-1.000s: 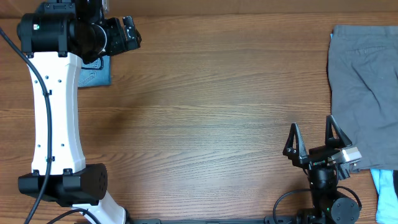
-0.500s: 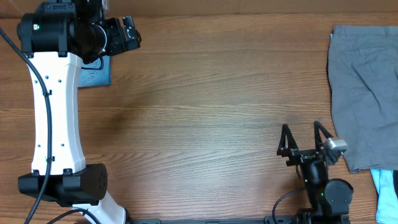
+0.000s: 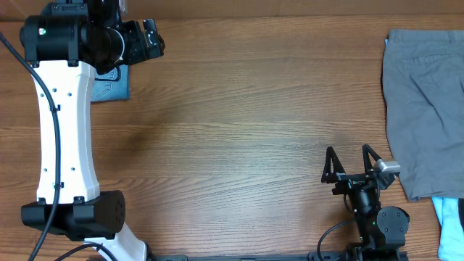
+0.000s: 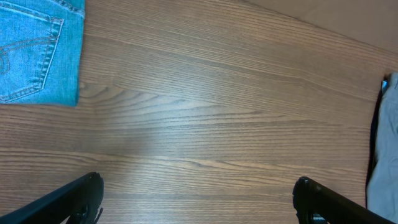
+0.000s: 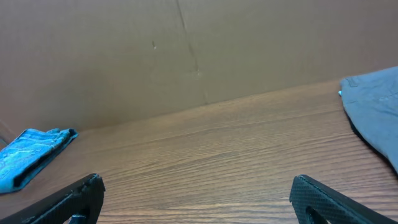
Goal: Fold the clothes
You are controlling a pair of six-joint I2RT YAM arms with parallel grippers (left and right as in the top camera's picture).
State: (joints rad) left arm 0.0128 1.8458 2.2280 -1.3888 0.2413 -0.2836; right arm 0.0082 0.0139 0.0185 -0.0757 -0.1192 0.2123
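The left gripper [image 4: 198, 183] stands with its jaws spread wide and nothing between them; only bare wooden table [image 4: 217, 124] lies in the gap. The folded jeans [image 4: 37, 50] lie flat on the table ahead of these jaws, out beyond the finger at the left of the wrist view and well apart from it, with a stitched back pocket facing up. Past the opposite finger, at the far edge of that view, a strip of the grey trousers [image 4: 382, 155] shows.

The right gripper [image 5: 196, 183] also has its jaws wide apart and holds nothing, with bare table ahead. From these jaws the jeans lie far ahead and off to the left, near the cardboard wall [image 5: 186, 50] behind the table. The grey trousers lie ahead to the right, flat and fairly smooth. From overhead, the trousers' near edge comes just beside the outer finger without touching it. A bit of light-blue cloth [image 3: 449, 225] shows beyond the trousers' near end.
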